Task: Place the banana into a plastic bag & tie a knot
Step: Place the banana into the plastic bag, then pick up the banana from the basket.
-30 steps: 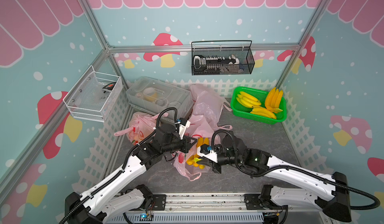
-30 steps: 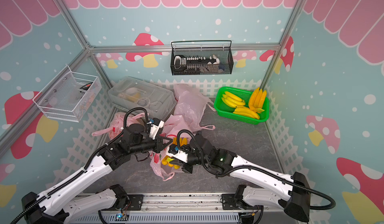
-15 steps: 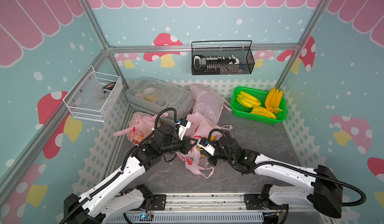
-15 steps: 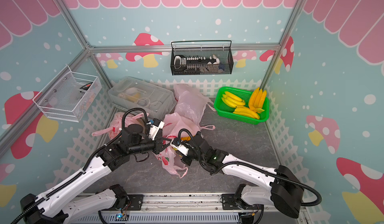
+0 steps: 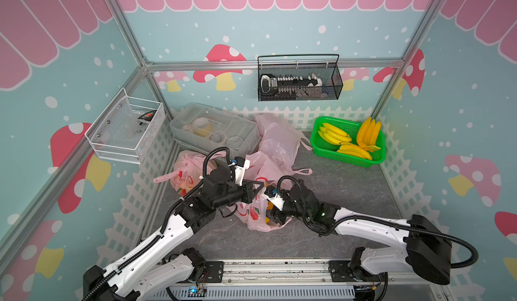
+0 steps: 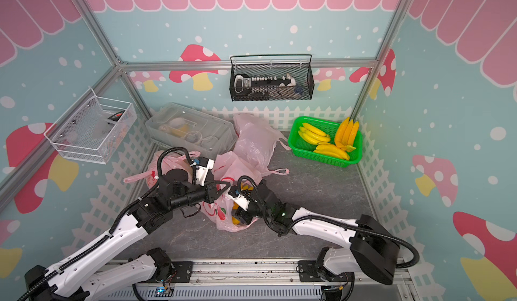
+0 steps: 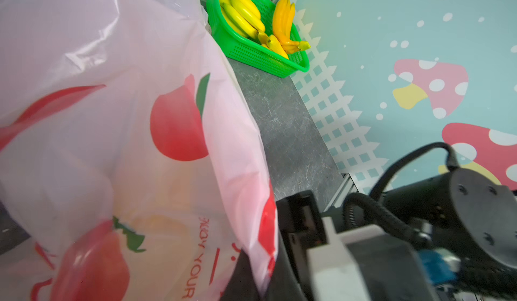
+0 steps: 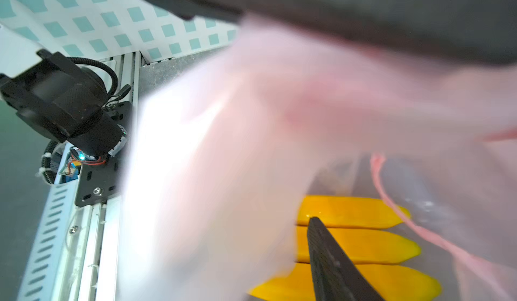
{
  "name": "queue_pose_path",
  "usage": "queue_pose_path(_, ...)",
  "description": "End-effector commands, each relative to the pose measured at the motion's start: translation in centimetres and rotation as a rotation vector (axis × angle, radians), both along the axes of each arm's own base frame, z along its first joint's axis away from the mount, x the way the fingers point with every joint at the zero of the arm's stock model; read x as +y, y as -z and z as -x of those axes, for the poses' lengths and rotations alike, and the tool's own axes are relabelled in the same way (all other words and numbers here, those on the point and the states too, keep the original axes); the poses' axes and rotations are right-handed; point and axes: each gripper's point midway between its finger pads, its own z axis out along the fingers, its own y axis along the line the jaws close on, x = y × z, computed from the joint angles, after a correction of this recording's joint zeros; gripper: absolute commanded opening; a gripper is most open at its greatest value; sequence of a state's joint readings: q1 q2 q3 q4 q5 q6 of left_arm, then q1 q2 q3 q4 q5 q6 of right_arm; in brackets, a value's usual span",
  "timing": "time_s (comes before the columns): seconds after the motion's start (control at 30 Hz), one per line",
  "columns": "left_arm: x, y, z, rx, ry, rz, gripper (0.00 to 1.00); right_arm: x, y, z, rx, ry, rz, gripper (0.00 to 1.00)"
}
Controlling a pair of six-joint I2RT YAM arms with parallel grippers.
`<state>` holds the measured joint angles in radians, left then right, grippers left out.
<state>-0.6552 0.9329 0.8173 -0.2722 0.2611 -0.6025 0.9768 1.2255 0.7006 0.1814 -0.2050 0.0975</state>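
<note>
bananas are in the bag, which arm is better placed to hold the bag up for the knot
Left. The left gripper is shut on the bag at its top edge, lifting it. The right gripper sits low inside the bag by the bananas, jaws apart, gripping nothing, so it should probably back out first.

Left gripper (image 5: 258, 187) clamps the pink bag (image 5: 251, 215) at its rim; right gripper (image 5: 275, 217) apparently sits inside its mouth.
</note>
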Motion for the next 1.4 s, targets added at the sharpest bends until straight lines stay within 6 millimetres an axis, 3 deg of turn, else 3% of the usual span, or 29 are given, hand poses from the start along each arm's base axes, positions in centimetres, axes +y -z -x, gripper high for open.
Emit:
queue_pose_path(0.0,1.9,0.1,-1.6,-0.008,-0.130,-0.025,0.00,-3.8,-3.4,-1.0,-0.067,0.112,0.012,0.70)
queue_pose_path(0.23,2.4,1.7,-3.2,0.036,-0.190,-0.051,0.00,-13.8,-6.8,-6.1,-0.047,0.492,0.038,0.75)
queue_pose_path(0.33,2.0,1.9,-3.3,0.035,-0.174,-0.047,0.00,-17.3,-7.5,-9.7,-0.017,0.682,0.081,0.77)
queue_pose_path(0.53,2.2,2.2,-3.1,0.026,-0.168,-0.056,0.00,-26.2,-6.8,-18.2,0.108,1.105,0.182,0.76)
queue_pose_path(0.6,2.3,2.4,-2.9,0.024,-0.166,-0.054,0.00,-29.0,-6.7,-20.0,0.137,1.216,0.164,0.76)
queue_pose_path(0.8,2.3,3.4,-2.6,0.030,-0.157,-0.060,0.00,-35.5,-3.5,-25.1,0.238,1.408,0.196,0.76)
queue_pose_path(1.1,2.2,4.4,-2.8,0.037,-0.146,-0.067,0.00,-38.7,1.7,-31.2,0.382,1.534,0.251,0.78)
queue_pose_path(1.37,2.2,5.0,-2.6,0.048,-0.142,-0.064,0.00,-43.3,1.4,-32.5,0.350,1.638,0.290,0.78)
